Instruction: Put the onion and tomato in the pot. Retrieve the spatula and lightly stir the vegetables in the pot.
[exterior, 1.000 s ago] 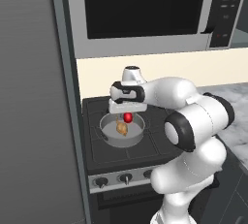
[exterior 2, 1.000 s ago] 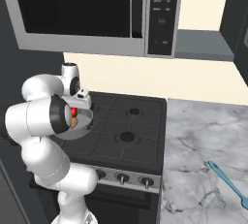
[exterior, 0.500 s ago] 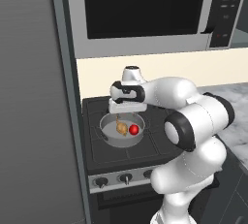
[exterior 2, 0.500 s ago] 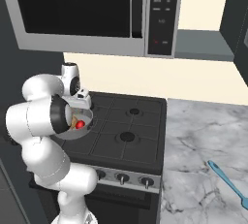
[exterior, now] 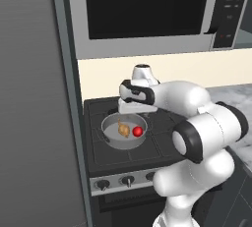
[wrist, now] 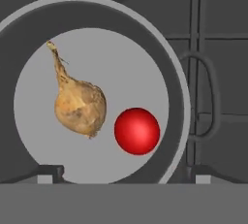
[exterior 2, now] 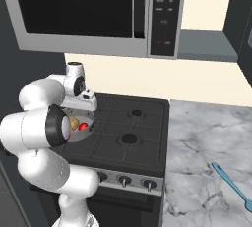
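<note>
Hand view looks straight down into the round grey metal pot (wrist: 175,92), where the golden-brown papery onion (wrist: 80,106) and glossy red tomato (wrist: 137,131) lie side by side. Gripper (wrist: 123,172) hovers above, jaws apart (nothing held). Next job, I'd say: fetching the slim teal-blue spatula (exterior 2: 233,185) off the marble counter (exterior 2: 197,142).

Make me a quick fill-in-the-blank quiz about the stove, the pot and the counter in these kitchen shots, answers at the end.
1. The onion and the tomato both lie inside the ____.
2. The tool hovers above the pot with its jaws ____.
3. The spatula lies on the marble ____, to the right of the stove.
4. Of the two vegetables, the one with a thin pointed stem is the ____.

Missing words: pot; open; counter; onion
</note>
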